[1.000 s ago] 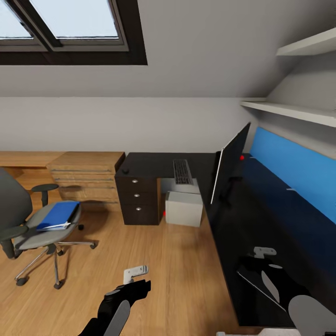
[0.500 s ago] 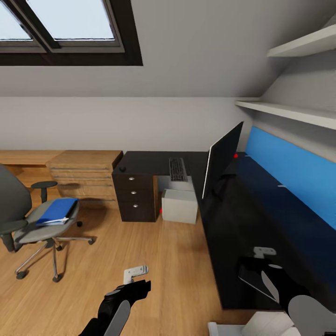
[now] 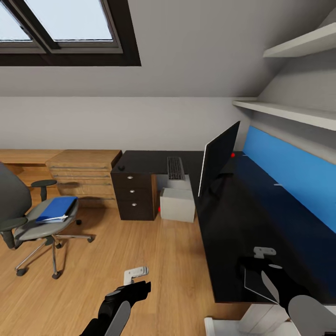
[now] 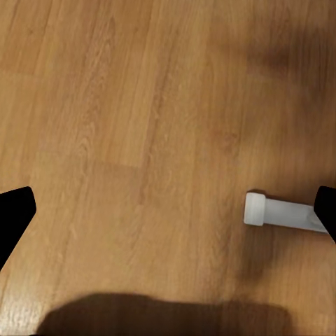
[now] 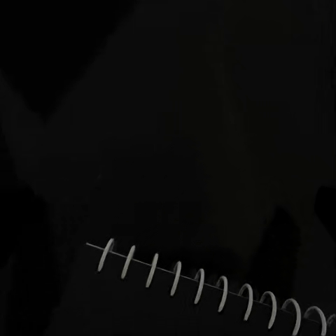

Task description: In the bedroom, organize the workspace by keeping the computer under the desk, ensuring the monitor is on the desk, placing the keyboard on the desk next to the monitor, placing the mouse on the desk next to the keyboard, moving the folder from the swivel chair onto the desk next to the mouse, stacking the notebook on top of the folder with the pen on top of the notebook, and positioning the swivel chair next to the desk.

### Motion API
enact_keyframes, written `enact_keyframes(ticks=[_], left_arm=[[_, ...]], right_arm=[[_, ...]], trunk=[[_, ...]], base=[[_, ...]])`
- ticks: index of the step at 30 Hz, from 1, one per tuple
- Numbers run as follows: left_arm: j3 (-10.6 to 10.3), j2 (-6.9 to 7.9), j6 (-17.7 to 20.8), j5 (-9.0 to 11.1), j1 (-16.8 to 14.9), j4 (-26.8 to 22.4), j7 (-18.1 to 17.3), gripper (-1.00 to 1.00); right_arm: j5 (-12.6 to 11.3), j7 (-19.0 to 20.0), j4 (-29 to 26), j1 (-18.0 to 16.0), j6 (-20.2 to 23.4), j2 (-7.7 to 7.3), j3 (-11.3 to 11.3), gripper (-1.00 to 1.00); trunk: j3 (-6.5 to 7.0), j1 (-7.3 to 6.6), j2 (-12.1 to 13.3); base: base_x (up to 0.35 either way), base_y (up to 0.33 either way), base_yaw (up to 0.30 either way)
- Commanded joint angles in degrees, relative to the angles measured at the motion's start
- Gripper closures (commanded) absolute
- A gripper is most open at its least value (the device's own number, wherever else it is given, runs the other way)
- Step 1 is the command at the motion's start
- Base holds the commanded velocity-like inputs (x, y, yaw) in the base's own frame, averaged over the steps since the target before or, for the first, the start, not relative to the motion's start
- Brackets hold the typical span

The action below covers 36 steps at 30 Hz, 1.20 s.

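Left gripper (image 3: 135,279) hangs over bare oak floor (image 4: 140,105), fingers spread apart, nothing between them. Right gripper (image 3: 261,261) sits over the desk (image 3: 233,219) near edge, right above the notebook (image 3: 259,282); its spiral binding (image 5: 210,283) shows just below the fingers, finger state can't tell. Well ahead of the left fingers: swivel chair (image 3: 28,219) with folder (image 3: 57,209) on its seat. Monitor (image 3: 217,156), keyboard (image 3: 176,167), mouse (image 3: 121,168) on desk; computer (image 3: 177,204) under it.

Blue folder (image 3: 57,208); grey swivel chair (image 3: 28,214); glossy black desk (image 3: 242,219).
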Motion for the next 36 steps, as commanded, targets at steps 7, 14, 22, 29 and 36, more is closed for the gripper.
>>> enact_keyframes(ticks=[7,14,22,29,36], left_arm=[[-0.08,0.01,0.08,0.60,-0.05,-0.05,0.57,-1.00],[-0.08,0.01,0.07,0.65,-0.05,-0.05,0.56,-1.00],[-0.08,0.01,0.13,0.68,-0.05,-0.05,0.61,-1.00],[-0.08,0.01,0.15,0.75,-0.05,-0.05,0.59,-1.00],[-0.08,0.01,0.16,0.77,-0.05,0.02,0.56,-1.00]], right_arm=[[-0.06,0.21,0.34,0.04,0.58,-0.01,0.04,-1.00],[-0.06,0.21,0.35,0.04,0.58,-0.01,-0.01,-1.00],[-0.06,0.21,0.35,0.04,0.58,-0.01,-0.02,-1.00],[-0.06,0.21,0.34,0.04,0.58,-0.01,-0.02,-1.00],[-0.06,0.21,0.30,0.04,0.58,-0.01,-0.01,-1.00]], trunk=[[-0.08,0.01,-0.04],[-0.08,0.01,-0.04],[-0.08,0.01,-0.04],[-0.08,0.01,-0.04],[-0.08,0.01,-0.04]], base=[[-0.002,-0.002,0.000],[0.000,0.000,0.000],[-0.001,0.000,0.000],[-0.111,0.000,0.000],[-0.214,0.000,0.000]])
